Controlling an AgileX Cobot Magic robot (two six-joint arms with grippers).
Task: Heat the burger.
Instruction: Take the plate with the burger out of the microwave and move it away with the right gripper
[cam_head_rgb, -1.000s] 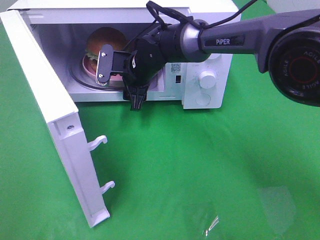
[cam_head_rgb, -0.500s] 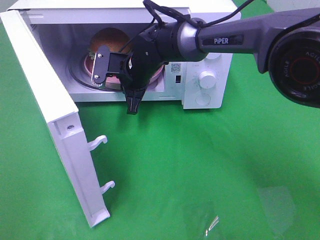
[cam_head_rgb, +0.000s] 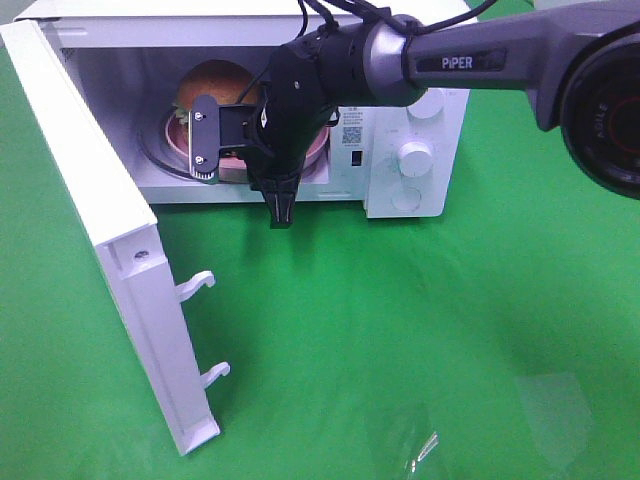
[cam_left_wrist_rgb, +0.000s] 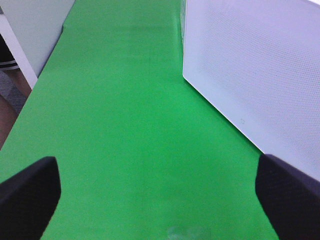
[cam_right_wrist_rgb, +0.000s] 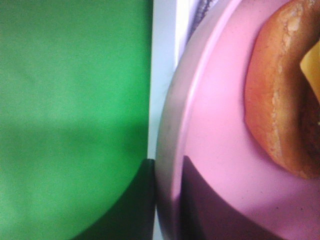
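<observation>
Two pieces of writing can be read: white "PiPER" lettering on the grey sleeve of the right arm (cam_head_rgb: 470, 62), and "AGILE" curving round the dark round joint housing (cam_head_rgb: 612, 110) at the right edge of the high view. A small black-and-white QR-code sticker (cam_head_rgb: 351, 134), too small to make out further, sits on the control panel of the white box-shaped microwave oven (cam_head_rgb: 440, 190), near a round white knob (cam_head_rgb: 415, 157). The oven stands on a bright green cloth (cam_head_rgb: 400, 330) with its white door (cam_head_rgb: 100, 230) swung wide to the left, and two white latch hooks (cam_head_rgb: 197, 285) jut from the door's edge. Inside, the round golden-brown burger (cam_head_rgb: 212, 82) with its frill of green lettuce rests on a round pink plate (cam_head_rgb: 173, 135), which lies on the clear glass turntable (cam_head_rgb: 152, 152). The right arm reaches into the opening from the right, and the right gripper (cam_right_wrist_rgb: 167, 205) is clamped on the near rim of the plate — in the right wrist view one dark finger (cam_right_wrist_rgb: 132, 210) lies outside the rim and the other on the plate's pink face, with the bun close by. The left gripper (cam_left_wrist_rgb: 160, 200) hangs over the cloth with its dark fingers spread wide, released — a white dotted panel (cam_left_wrist_rgb: 260, 75) stands beside it.
</observation>
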